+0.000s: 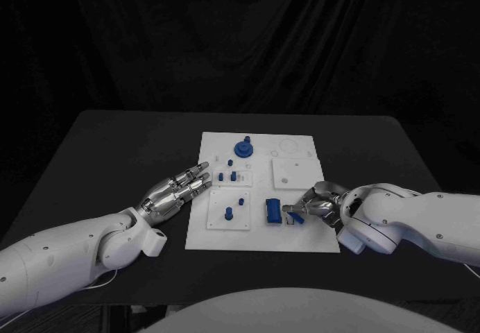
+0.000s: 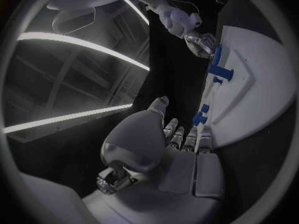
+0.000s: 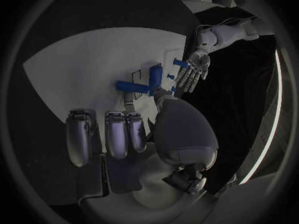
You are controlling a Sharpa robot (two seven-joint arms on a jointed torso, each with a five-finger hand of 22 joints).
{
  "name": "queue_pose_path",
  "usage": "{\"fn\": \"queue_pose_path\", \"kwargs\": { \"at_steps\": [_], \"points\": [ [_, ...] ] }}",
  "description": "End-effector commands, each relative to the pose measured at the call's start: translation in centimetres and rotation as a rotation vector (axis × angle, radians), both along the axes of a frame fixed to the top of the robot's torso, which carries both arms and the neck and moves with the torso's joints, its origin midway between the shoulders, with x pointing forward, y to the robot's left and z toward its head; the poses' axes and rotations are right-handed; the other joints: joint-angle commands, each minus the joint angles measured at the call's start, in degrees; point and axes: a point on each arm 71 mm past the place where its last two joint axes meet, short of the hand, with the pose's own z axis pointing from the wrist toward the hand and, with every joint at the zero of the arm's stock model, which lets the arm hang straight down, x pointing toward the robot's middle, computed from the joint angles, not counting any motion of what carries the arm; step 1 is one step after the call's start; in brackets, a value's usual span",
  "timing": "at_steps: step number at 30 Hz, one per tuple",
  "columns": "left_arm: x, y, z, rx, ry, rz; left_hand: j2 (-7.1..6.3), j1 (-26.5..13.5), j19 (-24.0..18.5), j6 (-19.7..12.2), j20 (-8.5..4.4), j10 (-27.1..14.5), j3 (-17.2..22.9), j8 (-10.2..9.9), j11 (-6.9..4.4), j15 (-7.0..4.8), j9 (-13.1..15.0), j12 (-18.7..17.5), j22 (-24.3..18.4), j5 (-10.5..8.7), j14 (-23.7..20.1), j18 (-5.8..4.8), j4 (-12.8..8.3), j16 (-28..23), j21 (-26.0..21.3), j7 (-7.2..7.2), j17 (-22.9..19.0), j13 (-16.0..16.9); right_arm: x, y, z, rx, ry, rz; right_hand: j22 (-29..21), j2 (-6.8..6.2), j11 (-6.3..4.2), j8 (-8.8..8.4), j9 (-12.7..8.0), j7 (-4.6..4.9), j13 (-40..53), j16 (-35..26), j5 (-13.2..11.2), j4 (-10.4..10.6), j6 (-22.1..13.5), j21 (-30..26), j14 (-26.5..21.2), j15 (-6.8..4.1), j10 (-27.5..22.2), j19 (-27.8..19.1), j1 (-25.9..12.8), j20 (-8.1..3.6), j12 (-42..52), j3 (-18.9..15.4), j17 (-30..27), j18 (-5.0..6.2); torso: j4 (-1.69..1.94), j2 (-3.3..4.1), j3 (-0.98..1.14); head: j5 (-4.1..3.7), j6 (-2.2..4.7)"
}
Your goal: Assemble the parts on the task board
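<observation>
The black bench (image 1: 120,146) carries the white task board (image 1: 300,239) at its middle, the board's long sides running from the near edge toward the far edge.

The left hand (image 1: 178,191) lies just off the board's left edge, palm low over the bench. Its fingers (image 1: 196,173) are stretched out flat and slightly apart, holding nothing, their tips reaching the board's left edge beside a few small blue pegs. In the left wrist view the same hand (image 2: 181,149) shows its fingers (image 2: 187,137) straight along that edge.

The right hand (image 1: 318,201) sits at the board's right edge near the near right corner. Its fingers (image 1: 308,207) are curled in toward a small blue part (image 1: 296,217) lying on the board; whether they actually pinch it I cannot tell. In the right wrist view the hand (image 3: 156,134) hangs over the board with a long blue bar (image 3: 132,86) just past its thumb.

On the board, a round blue knob piece (image 1: 243,148) stands near the far edge. A blue block (image 1: 272,210) stands upright in the near half, just left of the right hand. Small blue pegs (image 1: 230,174) stand near the left edge at mid-length, and another small peg (image 1: 228,213) stands in the raised square plate toward the near left corner.
</observation>
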Motion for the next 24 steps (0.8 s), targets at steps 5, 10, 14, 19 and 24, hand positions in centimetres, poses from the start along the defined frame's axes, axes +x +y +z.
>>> {"fn": "queue_pose_path", "kwargs": {
  "at_steps": [5, 10, 14, 19, 24],
  "points": [
    [-0.3, -0.2, 0.0, -0.043, -0.014, -0.001, 0.11, 0.5, -0.1, -0.2, 0.48, -0.1, 0.5, 0.1, 0.27, 0.33, 0.0, -0.1, -0.1, 0.25, 0.1, 0.69, -0.1, -0.2, 0.0, 0.18, -0.1, -0.1, 0.0, 0.0, 0.0, -0.025, 0.001, 0.015, 13.9, 0.53, 0.32, 0.90, 0.0, -0.03, 15.1, 0.2, -1.4, 1.3, -0.1, -0.6, 6.1, 0.29, 6.1, 4.3, -1.0, 0.30, 0.1, -1.3, 15.1, -0.04, 0.01, -0.01, -0.01, 0.10, 0.00],
    [-0.3, -0.2, -0.1, -0.043, -0.011, -0.001, 0.11, 0.5, -0.1, -0.2, 0.48, -0.1, 0.5, 0.1, 0.27, 0.33, 0.0, -0.1, -0.1, 0.25, 0.1, 0.69, -0.1, -0.2, 0.0, 0.18, -0.1, -0.1, 0.1, -0.2, 0.1, -0.030, -0.027, 0.017, 13.6, 1.01, 0.59, 0.58, -0.4, 0.37, 15.1, 0.2, 1.3, 1.2, -2.3, -1.3, 6.1, 0.46, 6.1, 3.8, 0.3, 0.38, 0.1, -1.6, 15.1, 0.17, 0.01, -0.01, 0.00, 0.10, 0.00],
    [-0.4, -0.1, -0.1, -0.042, -0.011, 0.000, 0.11, 0.5, -0.1, -0.2, 0.48, -0.1, 0.5, 0.1, 0.27, 0.33, 0.0, -0.1, -0.1, 0.25, 0.1, 0.69, -0.1, -0.2, 0.0, 0.18, -0.1, -0.1, 0.3, -0.6, 0.5, -0.060, -0.087, 0.045, 13.5, 1.03, 1.12, 0.22, -1.2, 0.97, 15.1, 0.2, 4.1, 0.8, -4.4, -1.7, 6.1, 0.94, 6.1, 3.6, 1.7, 0.78, 0.1, -2.1, 15.1, 0.27, 0.02, -0.03, -0.01, 0.17, 0.00],
    [-0.4, 0.0, -0.2, -0.040, -0.010, 0.002, 0.11, 0.5, -0.1, -0.2, 0.48, -0.1, 0.5, 0.1, 0.27, 0.33, 0.0, -0.1, -0.1, 0.25, 0.1, 0.69, -0.1, -0.2, 0.0, 0.18, -0.1, -0.1, 0.3, -1.0, 0.8, -0.098, -0.142, 0.098, 13.4, 0.55, 1.52, -0.31, -2.1, 1.41, 15.1, 0.2, 4.0, 1.1, -5.8, -2.0, 6.1, 1.29, 6.1, 3.4, 2.0, 1.10, 0.1, -2.8, 15.1, 0.35, 0.00, -0.01, 0.00, 0.16, 0.00],
    [-0.4, 0.0, -0.2, -0.039, -0.009, 0.003, 0.11, 0.5, -0.1, -0.2, 0.48, -0.1, 0.5, 0.1, 0.27, 0.33, 0.0, -0.1, -0.1, 0.25, 0.1, 0.69, -0.1, -0.2, 0.0, 0.18, -0.1, -0.1, 0.2, -1.2, 1.1, -0.124, -0.185, 0.161, 13.2, -0.50, 1.89, -0.71, -3.3, 1.80, 15.1, 0.2, 5.1, 1.4, -6.7, -2.5, 6.1, 1.67, 6.1, 3.0, 3.0, 1.48, 0.1, -3.3, 15.1, 0.49, 0.00, -0.01, 0.00, 0.15, 0.00]
  ]
}}
